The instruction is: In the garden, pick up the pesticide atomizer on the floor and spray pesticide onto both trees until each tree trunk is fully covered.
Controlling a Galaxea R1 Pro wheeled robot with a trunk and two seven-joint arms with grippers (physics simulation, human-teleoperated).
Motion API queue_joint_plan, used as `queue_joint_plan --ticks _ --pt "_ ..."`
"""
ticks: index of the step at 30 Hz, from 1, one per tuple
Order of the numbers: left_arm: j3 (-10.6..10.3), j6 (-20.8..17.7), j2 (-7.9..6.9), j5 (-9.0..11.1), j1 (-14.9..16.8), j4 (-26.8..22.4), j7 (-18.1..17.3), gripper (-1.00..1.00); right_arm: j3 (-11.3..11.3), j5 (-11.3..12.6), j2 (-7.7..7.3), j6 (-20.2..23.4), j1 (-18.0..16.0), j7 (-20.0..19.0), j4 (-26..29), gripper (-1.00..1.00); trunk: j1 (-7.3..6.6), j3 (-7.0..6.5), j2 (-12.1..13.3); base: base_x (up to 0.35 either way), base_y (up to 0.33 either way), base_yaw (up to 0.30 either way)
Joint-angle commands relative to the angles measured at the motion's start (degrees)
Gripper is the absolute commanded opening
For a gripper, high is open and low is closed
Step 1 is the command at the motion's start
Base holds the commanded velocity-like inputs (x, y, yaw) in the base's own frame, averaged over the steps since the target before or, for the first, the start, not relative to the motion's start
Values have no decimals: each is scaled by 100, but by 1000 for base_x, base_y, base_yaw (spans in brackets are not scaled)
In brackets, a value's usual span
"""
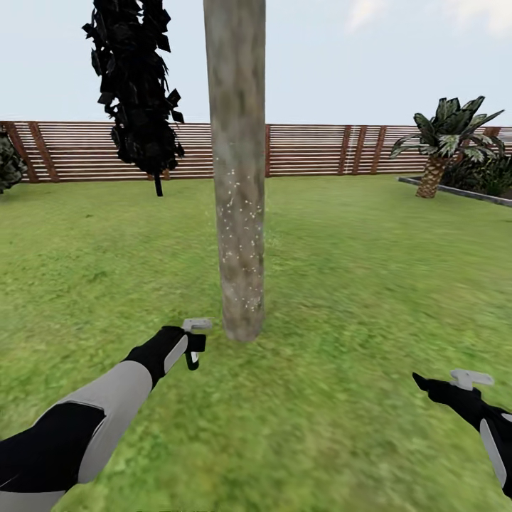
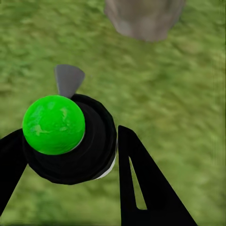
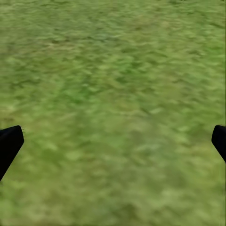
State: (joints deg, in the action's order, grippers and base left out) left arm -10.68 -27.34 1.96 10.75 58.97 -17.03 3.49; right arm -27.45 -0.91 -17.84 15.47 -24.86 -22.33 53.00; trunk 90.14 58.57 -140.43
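A thick beige-grey tree trunk rises from the grass straight ahead, speckled with small white dots over its lower half; its base also appears in the left wrist view. My left gripper hovers just left of the trunk's foot, shut on the pesticide atomizer, a black bottle with a bright green round end and a grey nozzle pointing toward the trunk. In the head view the atomizer is mostly hidden by the hand. My right gripper hangs open over bare grass at the lower right, holding nothing.
A thin-trunked near-black tree stands at the back left before the brown slat fence. A palm and a low grey border lie at the far right, with a bush at the far left. Lawn surrounds the trunk.
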Motion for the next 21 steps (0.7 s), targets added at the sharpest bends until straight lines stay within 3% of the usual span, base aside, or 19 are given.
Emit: queue_joint_plan --ticks 1,6,9,21 --pt "-2 0 -1 -2 0 1 -2 -100 -1 1 0 0 -1 0 0 100 0 0 0 0 -60 92" --pt "-5 17 2 -9 -132 0 -8 -100 16 -4 6 0 2 19 0 100 0 0 0 0 -12 19" --pt "-6 11 78 -3 -162 3 1 -100 20 1 8 1 0 19 -1 100 0 0 0 -12 13 1" --pt "-5 72 116 -23 -311 7 -14 -100 -40 46 7 9 -2 5 33 100 0 0 0 -224 217 0"
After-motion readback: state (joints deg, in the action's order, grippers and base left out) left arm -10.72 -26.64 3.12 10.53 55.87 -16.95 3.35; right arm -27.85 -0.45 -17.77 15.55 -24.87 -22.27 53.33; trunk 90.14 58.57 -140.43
